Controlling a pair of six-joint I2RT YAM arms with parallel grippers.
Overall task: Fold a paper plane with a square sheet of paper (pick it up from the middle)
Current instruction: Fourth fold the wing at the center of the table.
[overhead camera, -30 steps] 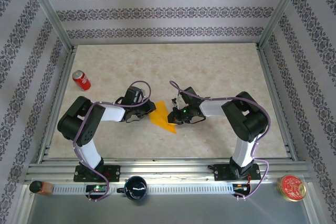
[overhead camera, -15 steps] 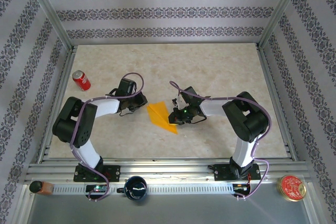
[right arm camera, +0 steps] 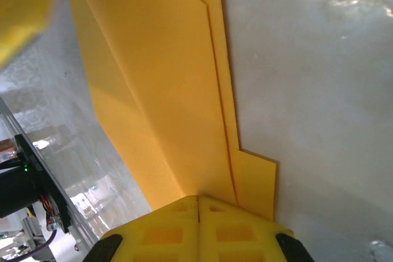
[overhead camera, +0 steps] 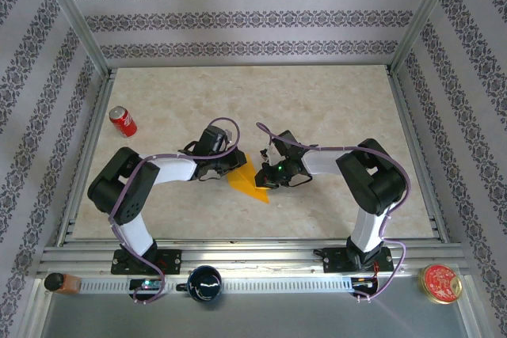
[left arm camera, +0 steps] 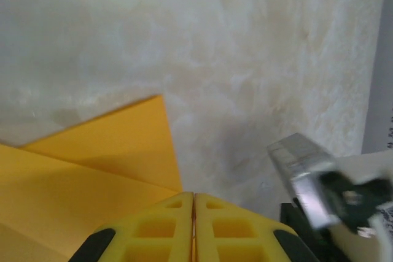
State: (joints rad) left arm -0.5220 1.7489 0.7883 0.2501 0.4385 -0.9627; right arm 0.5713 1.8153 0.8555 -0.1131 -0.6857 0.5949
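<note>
— Left pincer [overhead camera: 232,165] looks closed tight to me, yellow fingers [left arm camera: 153,234] pressed together. Is it holding anything?
— Its tips meet a corner of the orange-yellow folded sheet of paper [overhead camera: 250,185]. Whether they pinch it, I cannot tell.
— And the right pincer [overhead camera: 267,173]?
— Closed as well, tips at the paper's opposite edge, layered folds running out from them. Pinching or just pressing, I cannot tell.
— Where does the paper lie?
— Flat on the pale marbled desk [overhead camera: 333,100], about midway between its left and right edges and nearer the near edge, between both pincers. A red soda can [overhead camera: 123,121] sits well apart, by the left edge.
</note>
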